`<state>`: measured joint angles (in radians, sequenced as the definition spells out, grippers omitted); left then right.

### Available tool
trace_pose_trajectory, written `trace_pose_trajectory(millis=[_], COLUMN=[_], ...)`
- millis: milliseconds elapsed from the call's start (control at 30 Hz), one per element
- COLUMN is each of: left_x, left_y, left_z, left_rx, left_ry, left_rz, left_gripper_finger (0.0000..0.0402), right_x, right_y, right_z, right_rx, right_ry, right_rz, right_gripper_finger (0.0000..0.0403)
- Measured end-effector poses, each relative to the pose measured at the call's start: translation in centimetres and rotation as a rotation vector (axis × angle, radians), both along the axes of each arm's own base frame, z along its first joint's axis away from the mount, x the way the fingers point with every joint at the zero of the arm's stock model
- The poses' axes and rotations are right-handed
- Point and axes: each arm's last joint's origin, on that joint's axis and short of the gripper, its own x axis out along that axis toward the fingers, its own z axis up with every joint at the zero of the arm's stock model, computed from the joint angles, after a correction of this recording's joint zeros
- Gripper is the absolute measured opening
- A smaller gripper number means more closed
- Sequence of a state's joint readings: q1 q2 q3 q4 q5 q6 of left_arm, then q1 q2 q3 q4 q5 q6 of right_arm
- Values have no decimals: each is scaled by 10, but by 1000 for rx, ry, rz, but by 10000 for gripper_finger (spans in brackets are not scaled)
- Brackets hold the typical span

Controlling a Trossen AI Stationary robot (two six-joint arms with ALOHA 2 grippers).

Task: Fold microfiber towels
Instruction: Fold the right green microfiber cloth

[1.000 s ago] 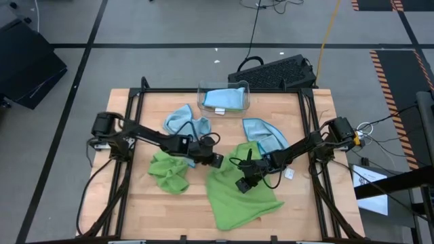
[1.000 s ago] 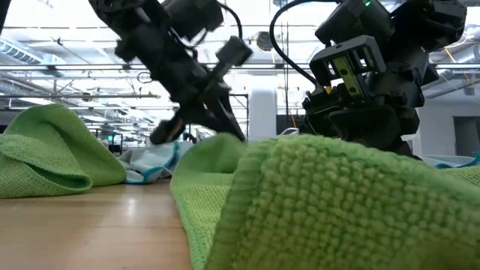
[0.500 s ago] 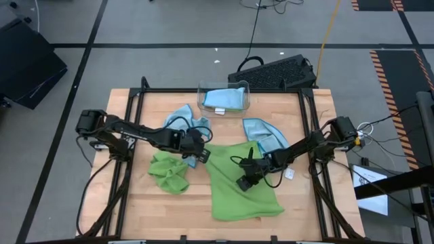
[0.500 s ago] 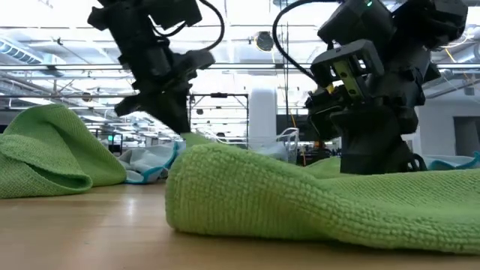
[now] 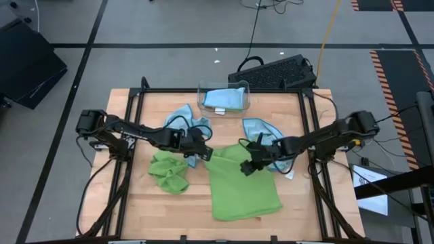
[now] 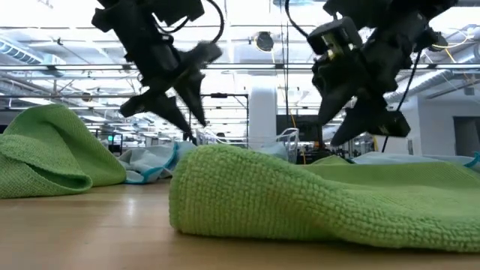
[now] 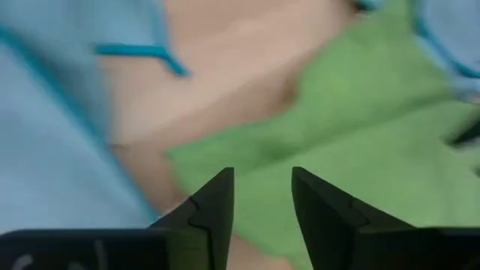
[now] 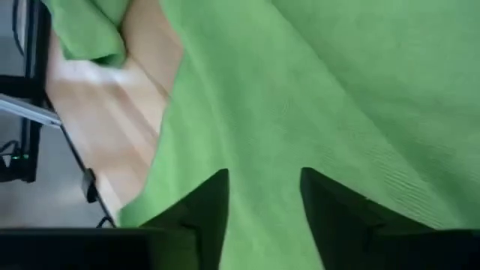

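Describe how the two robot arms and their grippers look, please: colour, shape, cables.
Both arms are dark, slim and jointed, with thin black cables looping along them. The left gripper and the right gripper each end in two black, wedge-shaped fingers, tapering to narrow tips. In the low view, the right arm's wrist block carries a small yellowish mark.

Overhead: straight down on whole table [image 5: 135,203]. Low: table height, level, close behind spread green towel [image 6: 315,206]. Wrists: close above same towel [image 8: 337,90].
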<state>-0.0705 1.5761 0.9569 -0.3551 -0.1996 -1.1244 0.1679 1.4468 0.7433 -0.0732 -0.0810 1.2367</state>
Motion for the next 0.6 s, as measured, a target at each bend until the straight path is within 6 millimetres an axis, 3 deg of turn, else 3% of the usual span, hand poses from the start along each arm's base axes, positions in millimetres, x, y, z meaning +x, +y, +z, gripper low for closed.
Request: trace_pose_trajectory(millis=[233, 433, 600], left_x=[9, 12, 12], left_y=[-16, -14, -14], left_z=[5, 7, 8], left_rx=[-31, -21, -40], left_ry=[-115, -156, -169], left_rz=[-52, -18, 7], left_gripper_finger=[125, 90, 53], right_x=[-26, -36, -43], right_y=[-26, -56, -69], right_z=[27, 63, 58], right_rx=[-22, -33, -107], right_ry=[40, -43, 27], right_rz=[-61, -69, 27], right_gripper_finger=[188, 150, 112])
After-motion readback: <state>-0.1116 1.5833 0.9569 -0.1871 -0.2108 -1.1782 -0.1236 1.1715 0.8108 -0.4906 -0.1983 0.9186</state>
